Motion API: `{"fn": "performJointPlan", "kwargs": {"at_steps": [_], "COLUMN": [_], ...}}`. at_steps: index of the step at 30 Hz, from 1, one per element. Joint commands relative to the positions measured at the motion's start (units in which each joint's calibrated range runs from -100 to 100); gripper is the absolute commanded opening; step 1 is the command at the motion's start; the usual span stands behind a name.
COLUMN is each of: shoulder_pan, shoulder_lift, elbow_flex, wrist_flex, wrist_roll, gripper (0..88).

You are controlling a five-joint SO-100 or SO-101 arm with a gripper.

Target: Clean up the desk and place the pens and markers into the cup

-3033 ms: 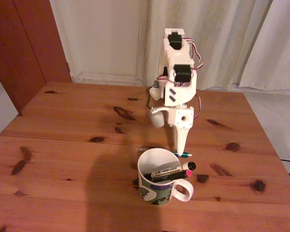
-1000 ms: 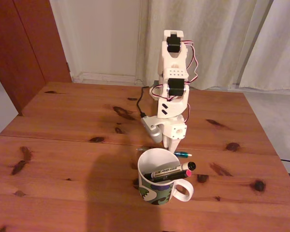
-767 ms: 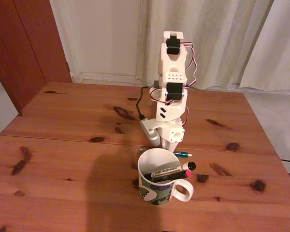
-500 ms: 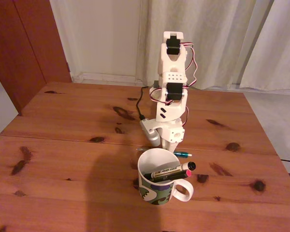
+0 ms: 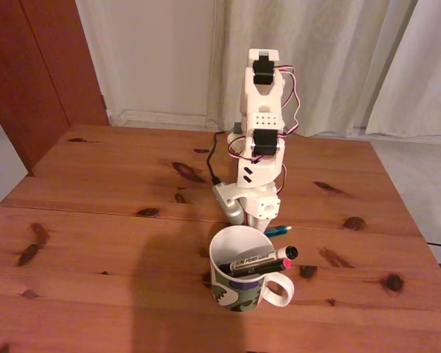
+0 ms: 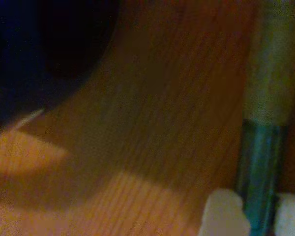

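Down at the desk (image 5: 95, 243), the gripper (image 6: 261, 216) has its two white fingertips (image 6: 223, 214) on either side of the teal pen (image 6: 258, 167), pinching the barrel right at the bottom edge of the wrist view. That view is very blurred: wood grain, a dark blue-black mass in the upper left corner, hard to say what it is. In the fixed view the gripper's tips are hidden behind the cup (image 5: 239, 283), and just the teal pen's end (image 5: 277, 230) pokes out to the right of the arm (image 5: 259, 147), lying on the wood just behind the rim. In the cup, the white marker (image 5: 261, 260) leans across the rim, black cap to the right; its black label is too small to read. A thin black pen (image 5: 268, 268) with a red tip lies alongside it.
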Motion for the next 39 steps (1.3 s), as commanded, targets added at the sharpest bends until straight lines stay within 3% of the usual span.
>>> {"fn": "performJointPlan", "kwargs": {"at_steps": [1,39], "shoulder_pan": [0.0,-0.1], "shoulder_lift": [-1.0,-20.2], "elbow_flex": [-2.2,-13.2], "wrist_flex": [-0.5,-0.5], "wrist_roll": [-0.1,-2.5], "gripper": [1.0,1.0]}}
